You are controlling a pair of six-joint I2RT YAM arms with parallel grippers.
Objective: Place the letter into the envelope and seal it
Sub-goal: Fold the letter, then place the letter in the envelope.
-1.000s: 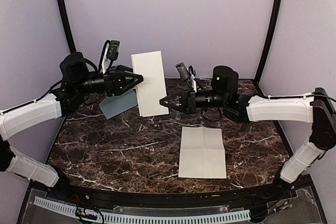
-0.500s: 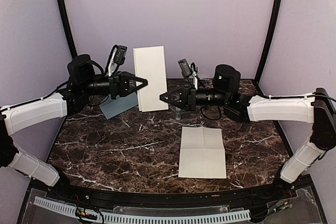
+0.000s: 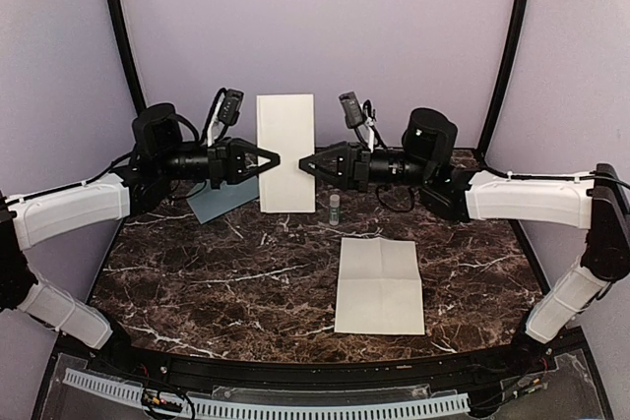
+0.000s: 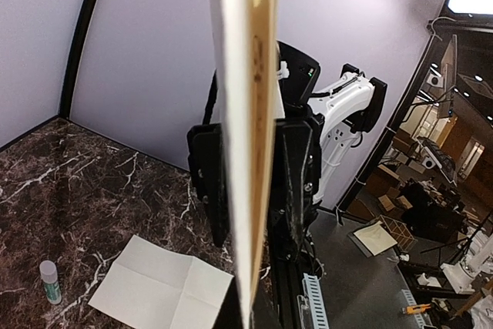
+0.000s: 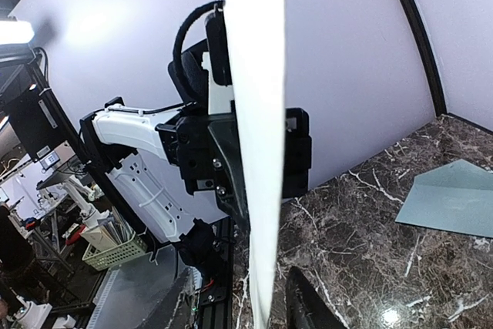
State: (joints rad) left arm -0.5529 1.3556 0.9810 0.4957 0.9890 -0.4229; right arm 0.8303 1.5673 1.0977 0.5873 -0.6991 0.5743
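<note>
Envelope (image 3: 222, 204) pale blue-grey, flat; left gripper (image 3: 274, 158) clenches white letter (image 3: 286, 140) — right gripper (image 3: 303, 165) released.

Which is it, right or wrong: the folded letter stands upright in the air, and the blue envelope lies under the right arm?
Wrong on one point: the top external view shows the envelope under the left arm. The folded letter is upright in the air.
</note>
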